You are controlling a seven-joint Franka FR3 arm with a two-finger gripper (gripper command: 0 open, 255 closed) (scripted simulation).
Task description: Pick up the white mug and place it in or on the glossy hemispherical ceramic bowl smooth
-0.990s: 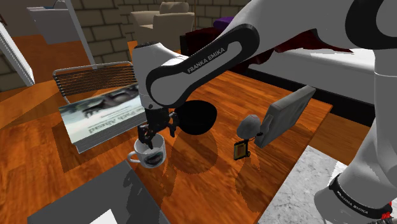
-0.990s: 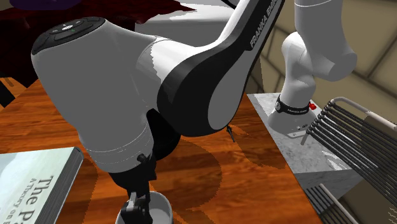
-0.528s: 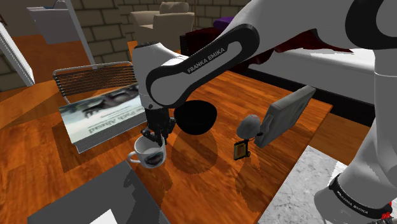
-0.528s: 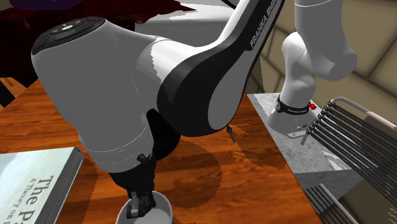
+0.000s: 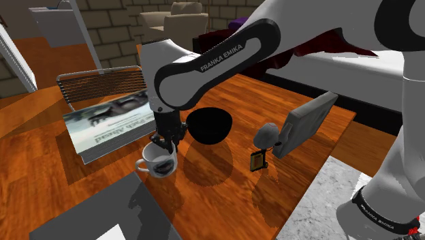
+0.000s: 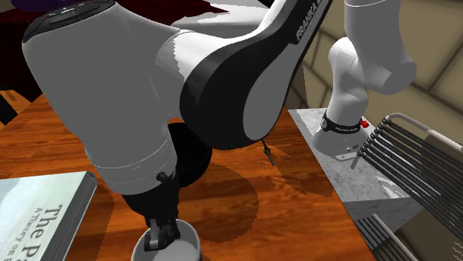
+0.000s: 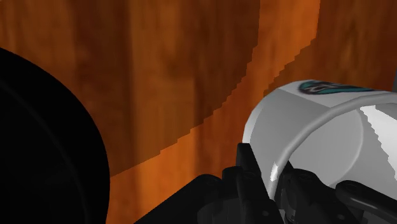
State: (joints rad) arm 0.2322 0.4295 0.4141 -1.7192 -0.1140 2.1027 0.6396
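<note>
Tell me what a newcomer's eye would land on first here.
The big white arm sweeps over the wooden table, its gripper clamped on the rim of a white mug. Right beside the mug sits a black bowl, with a book on the shoulder view's left.

The rounded white arm (image 5: 306,20) had dark grey joint bands (image 5: 204,75), one lettered "FRANKA EMIKA". Its two-finger gripper (image 5: 162,143) was black.
</note>
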